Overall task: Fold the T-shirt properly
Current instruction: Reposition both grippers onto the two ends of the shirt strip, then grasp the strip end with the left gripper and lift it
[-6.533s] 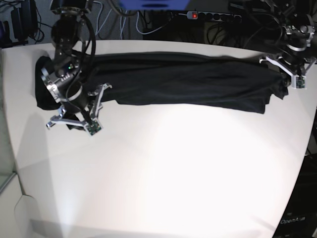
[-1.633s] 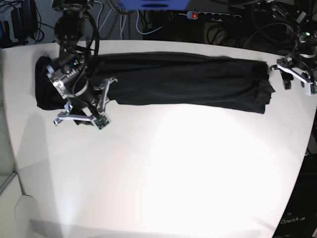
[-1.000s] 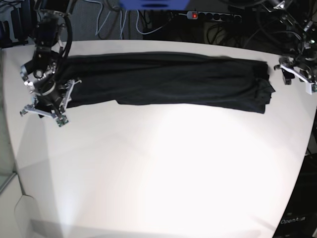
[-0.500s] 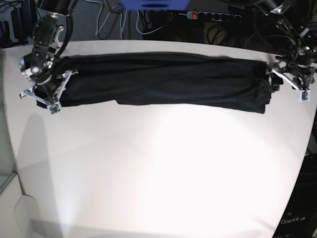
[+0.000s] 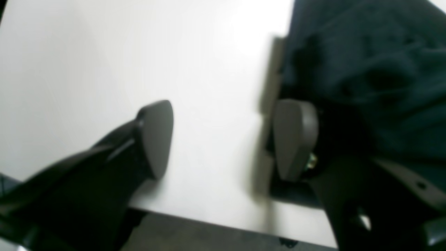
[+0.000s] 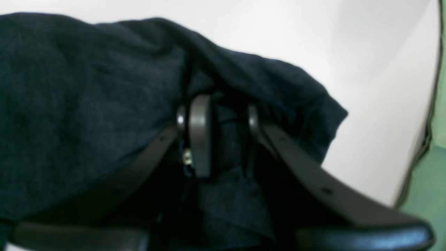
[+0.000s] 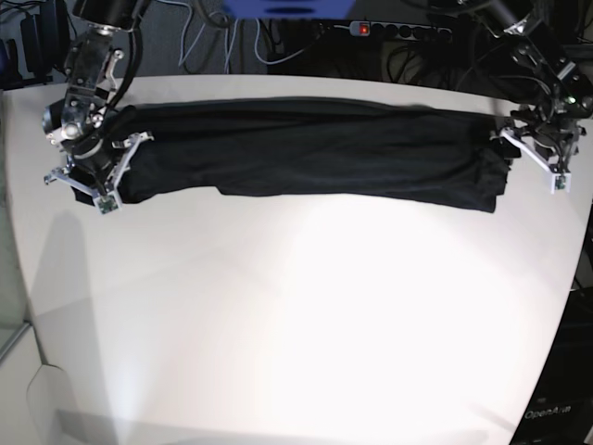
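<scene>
The black T-shirt (image 7: 315, 148) lies as a long narrow band across the back of the white table (image 7: 296, 315). At its left end my right gripper (image 7: 88, 181) is down on the cloth. In the right wrist view that gripper (image 6: 226, 136) is shut on a fold of the T-shirt (image 6: 87, 90), with dark fabric bunched between its fingers (image 6: 200, 136). My left gripper (image 7: 530, 158) is at the band's right end. Seen from the left wrist, it (image 5: 224, 139) stands open over bare table, one finger (image 5: 294, 139) at the edge of the T-shirt (image 5: 366, 62).
A power strip (image 7: 398, 30) and cables lie beyond the table's back edge. In the left wrist view, the table's edge (image 5: 209, 216) runs just below the left gripper. A green surface (image 6: 432, 181) shows past the table edge in the right wrist view.
My right gripper settled onto the shirt's left end and closed on the fabric. My left gripper opened wide and moved in against the shirt's right end.
</scene>
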You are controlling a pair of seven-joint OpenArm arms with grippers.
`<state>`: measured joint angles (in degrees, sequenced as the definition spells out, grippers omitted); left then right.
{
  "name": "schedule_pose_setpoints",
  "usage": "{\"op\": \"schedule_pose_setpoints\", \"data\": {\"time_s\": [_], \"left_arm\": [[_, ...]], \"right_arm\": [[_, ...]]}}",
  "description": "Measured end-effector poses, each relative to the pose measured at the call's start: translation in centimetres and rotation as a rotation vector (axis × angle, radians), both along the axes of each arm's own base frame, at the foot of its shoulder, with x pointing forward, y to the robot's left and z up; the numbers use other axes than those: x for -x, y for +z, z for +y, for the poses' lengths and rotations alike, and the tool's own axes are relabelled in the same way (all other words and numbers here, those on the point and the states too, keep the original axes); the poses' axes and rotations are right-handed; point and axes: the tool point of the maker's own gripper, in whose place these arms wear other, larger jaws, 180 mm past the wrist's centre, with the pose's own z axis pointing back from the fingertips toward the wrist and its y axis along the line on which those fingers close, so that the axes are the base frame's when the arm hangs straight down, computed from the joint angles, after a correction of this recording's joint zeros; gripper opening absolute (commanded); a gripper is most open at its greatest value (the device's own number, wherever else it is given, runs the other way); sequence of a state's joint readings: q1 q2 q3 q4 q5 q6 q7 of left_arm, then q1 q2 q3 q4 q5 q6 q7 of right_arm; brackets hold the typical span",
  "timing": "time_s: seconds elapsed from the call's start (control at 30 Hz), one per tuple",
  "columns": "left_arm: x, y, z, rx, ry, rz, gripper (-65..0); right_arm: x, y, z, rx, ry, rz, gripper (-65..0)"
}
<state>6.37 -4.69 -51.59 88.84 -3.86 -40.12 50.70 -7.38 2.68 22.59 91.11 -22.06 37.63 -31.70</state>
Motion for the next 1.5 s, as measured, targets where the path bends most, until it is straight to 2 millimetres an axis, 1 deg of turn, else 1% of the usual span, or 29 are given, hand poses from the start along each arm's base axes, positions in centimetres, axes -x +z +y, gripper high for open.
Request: {"op": "schedule_pose_setpoints", "data": {"time_s": [0.1,0.2,0.53,0.63,0.67,0.73,0.87,0.93,1.07,1.23,1.27,1.33,1.5], "left_arm": [[-0.6,1.9,0.1,-0.013,-0.010,-0.030,-21.3],[-0.8,2.7,0.6,-0.013,-0.014,-0.035,-21.3],[-0.8,3.0,-0.6,0.094,-0.040,-0.020,-21.3],[-1.1,3.4,-0.2,0.103,-0.045,-0.033,-21.3],[-1.1,3.2,-0.2,0.112,-0.043,-0.031,-21.3],[-0.8,2.0,-0.5,0.144,-0.036,-0.008,-21.3],[-0.8,-0.2,-2.6,0.192,-0.093,0.058,-21.3],[-1.0,-0.5,-3.2,0.207,-0.107,0.061,-21.3],[-1.0,-0.6,-3.2,0.208,-0.105,0.064,-21.2],[-1.7,-0.2,-3.2,0.209,-0.108,0.046,-21.2],[-1.8,-0.3,-3.2,0.213,-0.107,0.048,-21.2],[-1.6,-1.2,-3.3,0.239,-0.097,0.062,-21.2],[-2.7,-1.9,-3.2,0.314,-0.073,0.024,-21.1]], "right_arm": [[0.0,0.0,0.0,0.000,0.000,-0.001,-52.9],[-0.3,0.2,0.0,0.001,-0.001,-0.005,-52.9],[-0.3,0.1,0.0,0.001,-0.002,-0.001,-52.9],[-0.3,0.1,0.0,0.001,-0.002,-0.002,-52.9],[-0.3,0.1,0.0,0.001,-0.002,-0.002,-52.9],[-0.3,0.1,0.0,0.001,0.000,-0.001,-52.9],[-0.3,0.1,0.1,0.000,0.000,-0.002,-52.9],[-0.3,0.1,0.1,0.000,0.000,-0.001,-52.9],[-0.3,0.1,0.1,0.000,0.000,-0.001,-52.9],[-0.3,0.1,0.1,0.000,0.000,-0.001,-52.9],[-0.3,0.1,0.1,0.000,0.000,-0.001,-52.9],[-0.3,0.1,0.1,0.000,0.000,-0.002,-52.9],[-0.3,0.1,0.1,0.000,0.001,-0.004,-52.9]]}}
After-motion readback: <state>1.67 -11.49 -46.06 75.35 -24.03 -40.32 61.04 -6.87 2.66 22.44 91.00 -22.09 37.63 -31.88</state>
